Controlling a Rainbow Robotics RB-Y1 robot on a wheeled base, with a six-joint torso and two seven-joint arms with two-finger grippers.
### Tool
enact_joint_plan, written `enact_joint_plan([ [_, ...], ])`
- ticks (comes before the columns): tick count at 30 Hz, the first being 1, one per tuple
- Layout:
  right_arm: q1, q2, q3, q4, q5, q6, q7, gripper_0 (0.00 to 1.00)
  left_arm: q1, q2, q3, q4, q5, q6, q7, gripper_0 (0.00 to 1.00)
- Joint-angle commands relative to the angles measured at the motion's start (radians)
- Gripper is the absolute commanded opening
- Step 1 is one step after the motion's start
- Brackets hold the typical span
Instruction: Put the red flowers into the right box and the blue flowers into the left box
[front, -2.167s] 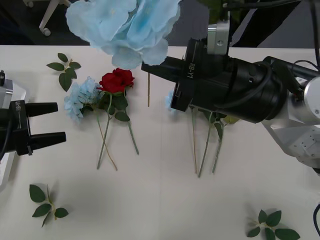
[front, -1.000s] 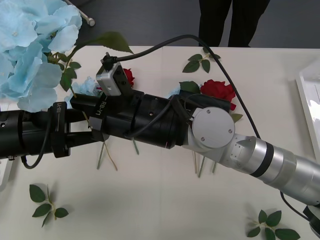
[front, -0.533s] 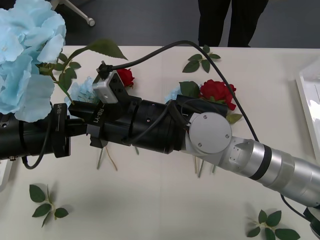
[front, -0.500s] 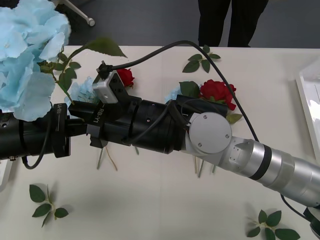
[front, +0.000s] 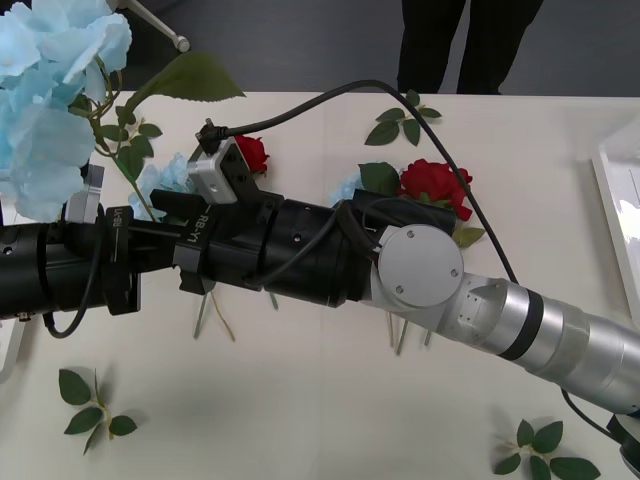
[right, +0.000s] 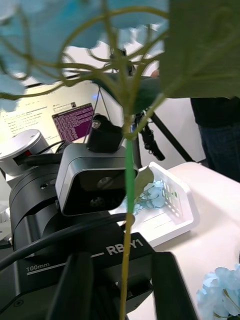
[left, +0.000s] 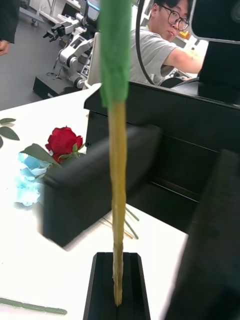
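A big blue flower (front: 45, 100) is held up at the table's left side. My left gripper (front: 148, 245) (left: 117, 282) is shut on the bottom of its stem (left: 117, 200). My right gripper (front: 170, 215) (right: 122, 295) reaches across from the right and faces the left gripper. Its fingers stand open on either side of the stem (right: 127, 200). Two red flowers (front: 432, 185) (front: 250, 152) and two other blue flowers (front: 165, 180) lie on the table, partly behind the right arm. The left box (right: 187, 220) holds blue flowers. The right box (front: 615, 190) is at the right edge.
Green leaf sprigs lie at the front left (front: 95, 400), the front right (front: 545, 450) and the back (front: 400, 120). Loose stems (front: 210, 310) stick out from under the right arm, which spans the middle of the table.
The right arm carried the blue flower from the table's middle to the left gripper, which then stood open. The left gripper now grips the stem, and the flower head has shifted left.
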Motion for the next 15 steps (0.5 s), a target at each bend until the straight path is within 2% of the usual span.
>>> enact_joint_plan([
  [1, -0.020, -0.006, 0.007, -0.018, -0.004, -0.006, -0.030, 1.00, -0.023, 0.000, 0.039, -0.011, 0.017, -0.010, -0.020, 0.00],
  [9, -0.020, -0.009, 0.007, -0.020, -0.005, -0.007, -0.035, 1.00, 0.013, 0.028, 0.061, -0.011, 0.040, -0.035, -0.020, 0.00],
  [15, -0.020, -0.015, 0.007, -0.020, -0.007, -0.007, -0.041, 1.00, 0.079, 0.118, 0.076, -0.013, 0.068, -0.119, -0.014, 0.00],
])
